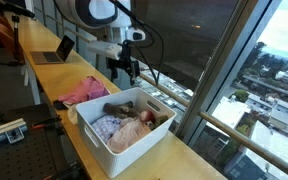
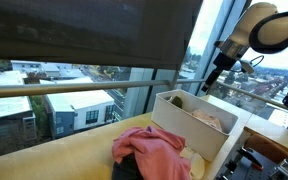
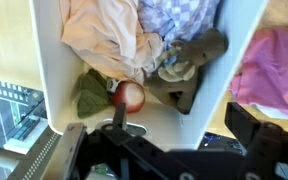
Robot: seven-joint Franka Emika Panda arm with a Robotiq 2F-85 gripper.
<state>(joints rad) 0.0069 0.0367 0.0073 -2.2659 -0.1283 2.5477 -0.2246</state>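
My gripper (image 3: 182, 125) is open and empty. It hangs above one end of a white bin (image 3: 44, 60), with one finger over the bin floor and the other outside the bin wall. The bin holds a peach cloth (image 3: 104, 35), a blue checked cloth (image 3: 174, 20), a dark brown stuffed toy animal (image 3: 194, 65), a green cloth (image 3: 92, 95) and a small red round item (image 3: 130, 97). In both exterior views the gripper (image 1: 124, 68) (image 2: 210, 82) is above the window-side end of the bin (image 1: 94, 135) (image 2: 189, 130).
A pink cloth (image 1: 84, 90) (image 2: 154, 150) (image 3: 274, 65) lies on the wooden counter (image 1: 44, 75) beside the bin. A laptop (image 1: 56, 52) stands farther along the counter. A large window (image 1: 204, 50) runs along the counter's edge.
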